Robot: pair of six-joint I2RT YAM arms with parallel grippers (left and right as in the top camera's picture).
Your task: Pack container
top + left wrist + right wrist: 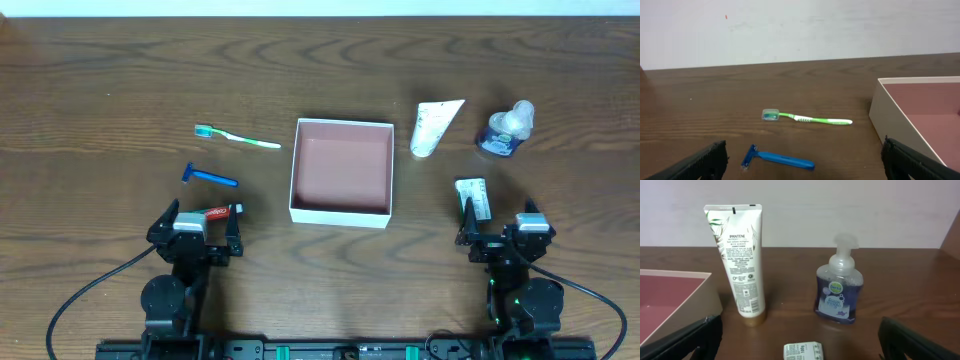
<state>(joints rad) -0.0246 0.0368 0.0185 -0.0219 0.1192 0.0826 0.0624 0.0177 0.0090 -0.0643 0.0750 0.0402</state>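
The container (340,214), a square white box with a pinkish-brown inside, sits lidless and empty mid-table; its wall shows in the left wrist view (895,125) and the right wrist view (695,305). My left gripper (197,228) (802,170) stands open at the front left, nothing between its fingers, with a blue razor (210,177) (777,158) just ahead and a green toothbrush (238,137) (807,118) farther off. My right gripper (497,232) (800,342) is open at the front right, a small white packet (473,197) (803,351) lying just before it.
A small red tube (217,212) lies by the left gripper's right finger. Beyond the packet, a white Pantene tube (434,126) (741,262) stands on its cap beside a blue pump soap bottle (506,130) (838,287). Cables trail at the front edge.
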